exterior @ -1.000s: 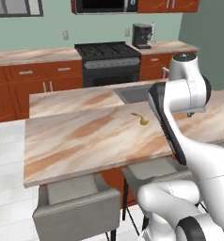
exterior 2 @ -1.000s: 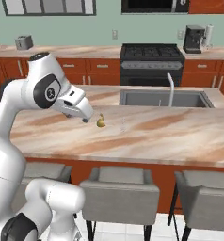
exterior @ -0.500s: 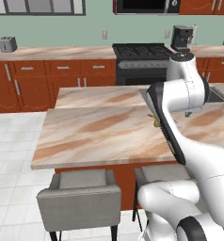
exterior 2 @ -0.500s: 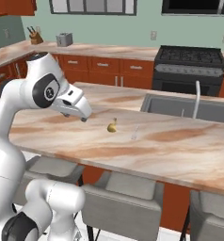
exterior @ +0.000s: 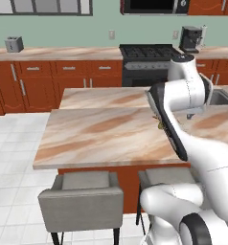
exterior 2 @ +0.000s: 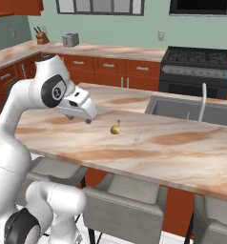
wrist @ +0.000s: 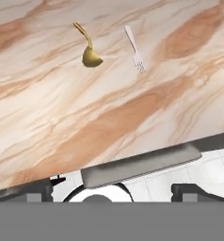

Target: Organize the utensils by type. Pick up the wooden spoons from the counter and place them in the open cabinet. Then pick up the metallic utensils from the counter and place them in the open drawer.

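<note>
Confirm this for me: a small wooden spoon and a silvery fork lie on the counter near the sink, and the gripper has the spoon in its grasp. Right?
Not quite. The gripper is open, holding nothing. The right base view shows the spoon and fork lying apart on the counter, near the sink.

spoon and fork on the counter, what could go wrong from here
1. The spoon and the fork lie close together on the counter, apart but near. A wide-open pincer coming down on the spoon might nudge the fork.
2. The spoon is small, with a thin curved handle, so it could slip or roll on closing.
3. The fork is thin and flat on the marble, so the fingers may scrape the counter without getting under it.
</note>
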You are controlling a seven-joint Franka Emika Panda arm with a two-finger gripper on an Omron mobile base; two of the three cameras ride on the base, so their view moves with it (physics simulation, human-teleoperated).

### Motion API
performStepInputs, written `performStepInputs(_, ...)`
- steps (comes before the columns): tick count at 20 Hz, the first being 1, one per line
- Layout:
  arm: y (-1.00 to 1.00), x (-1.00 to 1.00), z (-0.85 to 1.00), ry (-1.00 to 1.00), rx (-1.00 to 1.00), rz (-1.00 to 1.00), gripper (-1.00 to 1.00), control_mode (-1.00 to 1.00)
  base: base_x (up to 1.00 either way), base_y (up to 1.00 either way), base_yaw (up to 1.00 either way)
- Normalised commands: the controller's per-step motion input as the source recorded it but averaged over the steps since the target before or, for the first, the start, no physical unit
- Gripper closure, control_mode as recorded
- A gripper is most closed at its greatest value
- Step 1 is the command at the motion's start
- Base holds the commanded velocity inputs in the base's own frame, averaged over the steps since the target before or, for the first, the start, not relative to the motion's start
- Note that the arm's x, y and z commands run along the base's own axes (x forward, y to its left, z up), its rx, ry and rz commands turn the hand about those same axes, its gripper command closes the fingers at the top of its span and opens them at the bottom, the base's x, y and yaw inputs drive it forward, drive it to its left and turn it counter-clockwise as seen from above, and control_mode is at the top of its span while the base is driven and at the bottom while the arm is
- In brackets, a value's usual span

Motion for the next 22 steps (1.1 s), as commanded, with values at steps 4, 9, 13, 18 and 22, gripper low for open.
performStepInputs(4,-0.45,0.82,-0.19,0.32,0.04,0.06,-1.0,-1.0,0.0,0.0,0.0)
performStepInputs(9,-0.51,0.82,-0.26,0.31,0.03,0.13,-1.0,-1.0,0.0,0.0,0.0)
performStepInputs(13,-0.22,0.7,-0.47,0.12,0.0,0.13,-1.0,-1.0,0.0,0.0,0.0)
performStepInputs(18,-0.07,0.61,-0.51,0.02,0.05,0.12,-1.0,-1.0,0.0,0.0,0.0)
performStepInputs(22,-0.04,0.28,-0.4,0.0,0.09,0.16,-1.0,-1.0,0.0,0.0,0.0)
